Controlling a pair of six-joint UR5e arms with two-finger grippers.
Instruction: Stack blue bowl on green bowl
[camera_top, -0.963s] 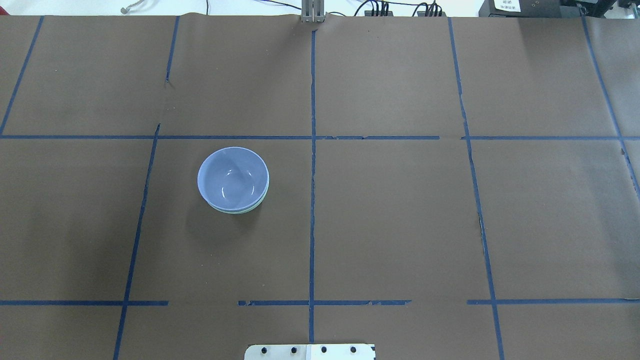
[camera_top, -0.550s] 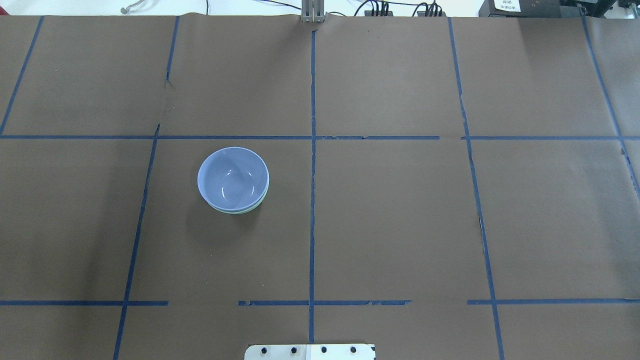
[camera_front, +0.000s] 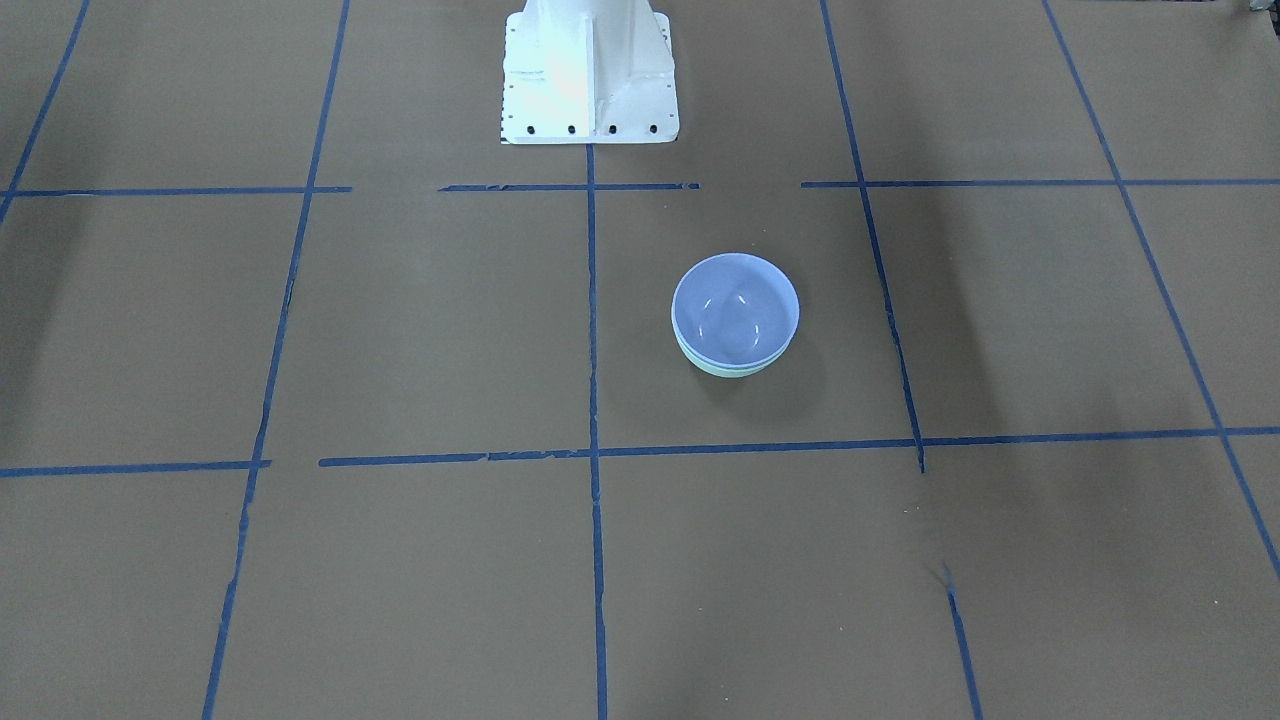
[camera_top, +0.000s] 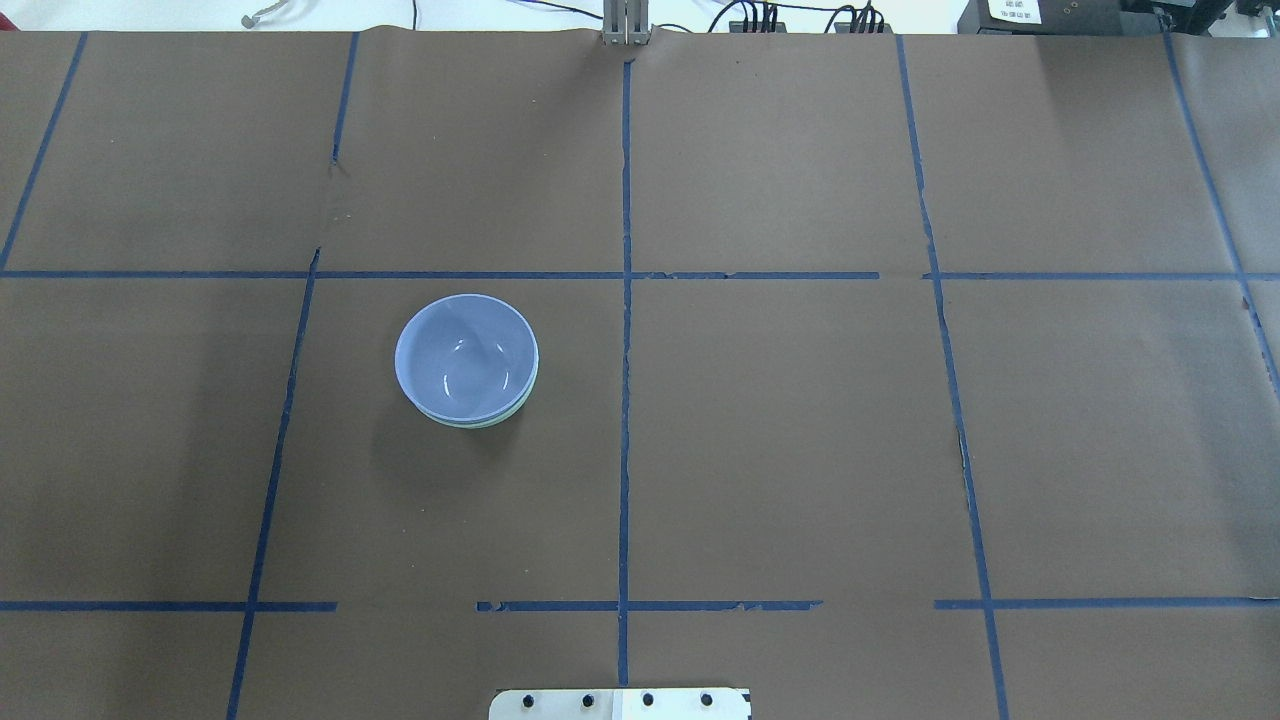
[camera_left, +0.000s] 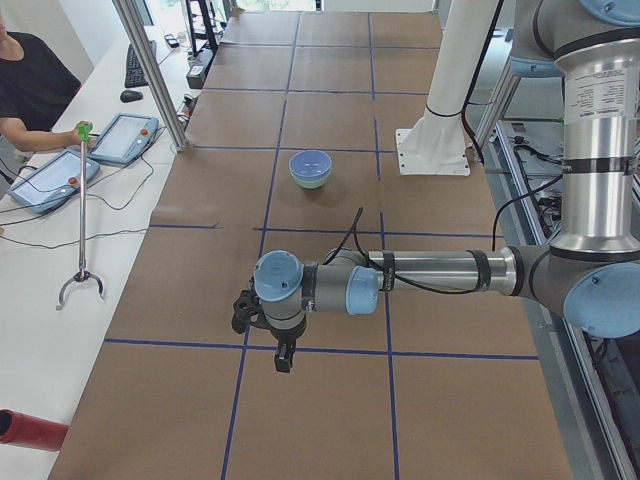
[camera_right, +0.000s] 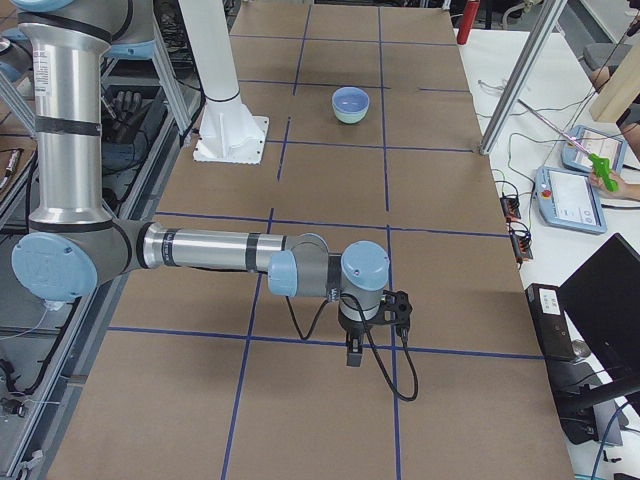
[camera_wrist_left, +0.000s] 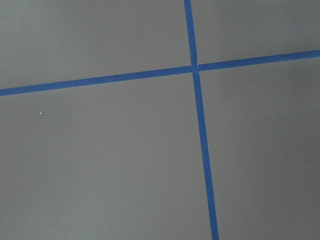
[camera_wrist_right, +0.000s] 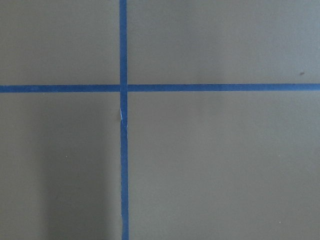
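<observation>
The blue bowl (camera_top: 465, 355) sits nested inside the green bowl (camera_top: 503, 417) on the brown table, in the robot's left half. Only a thin mint rim shows under it. The stack also shows in the front-facing view, blue bowl (camera_front: 735, 310) over green bowl (camera_front: 735, 371), and far off in both side views. My left gripper (camera_left: 243, 311) hangs over the table's left end, far from the bowls. My right gripper (camera_right: 398, 308) hangs over the right end. I cannot tell whether either is open or shut. Both wrist views show only bare paper and blue tape.
The white robot base (camera_front: 588, 70) stands at the table's robot-side edge. Blue tape lines grid the brown paper. A side table with tablets (camera_left: 125, 138), a grabber stick (camera_left: 82, 210) and an operator lies beyond the table's far side.
</observation>
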